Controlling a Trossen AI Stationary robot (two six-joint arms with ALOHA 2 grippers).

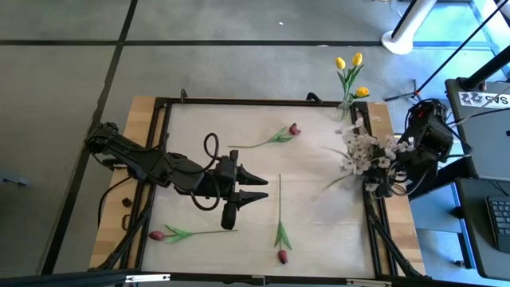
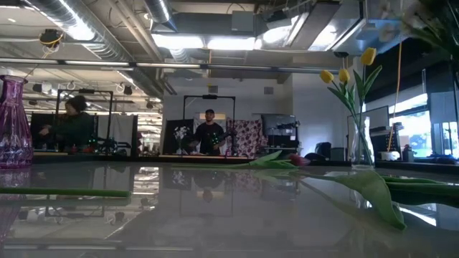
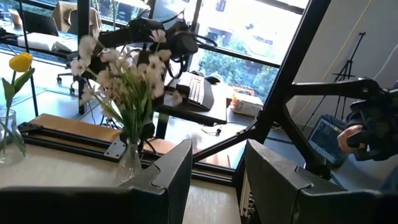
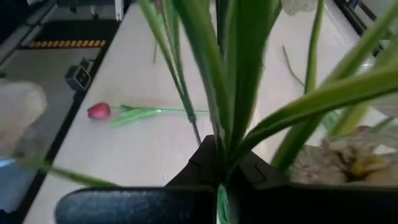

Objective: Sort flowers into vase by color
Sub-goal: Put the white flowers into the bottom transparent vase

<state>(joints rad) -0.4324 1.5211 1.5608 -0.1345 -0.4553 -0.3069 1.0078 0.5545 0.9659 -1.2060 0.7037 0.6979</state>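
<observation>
Three dark red tulips lie flat on the table [image 1: 319, 199]: one far [image 1: 280, 135], one near left [image 1: 185, 233], one near the middle [image 1: 281, 235]. Yellow tulips [image 1: 351, 73] stand in a clear vase [image 2: 356, 147] at the far right corner. A spray of white blossoms [image 1: 364, 151] stands at the right edge, its stems reaching down into a narrow clear vase [image 3: 129, 160]. My right gripper [image 4: 222, 180] is shut on that spray's greenery. My left gripper [image 1: 256, 185] is open, level over the table's middle and pointing right. My right gripper pinches several green stems and leaves of the white spray [image 4: 231, 134] between its two fingers, coming from the table's right side. The greenery rises out of the shut fingers. Blossoms hide the fingers in the high view.
A purple glass vase [image 2: 14, 122] shows at the left of the low view. A black frame [image 1: 239, 101] runs round the table. A keyboard and desk [image 1: 498, 215] stand beyond the right edge. People stand in the room behind the table.
</observation>
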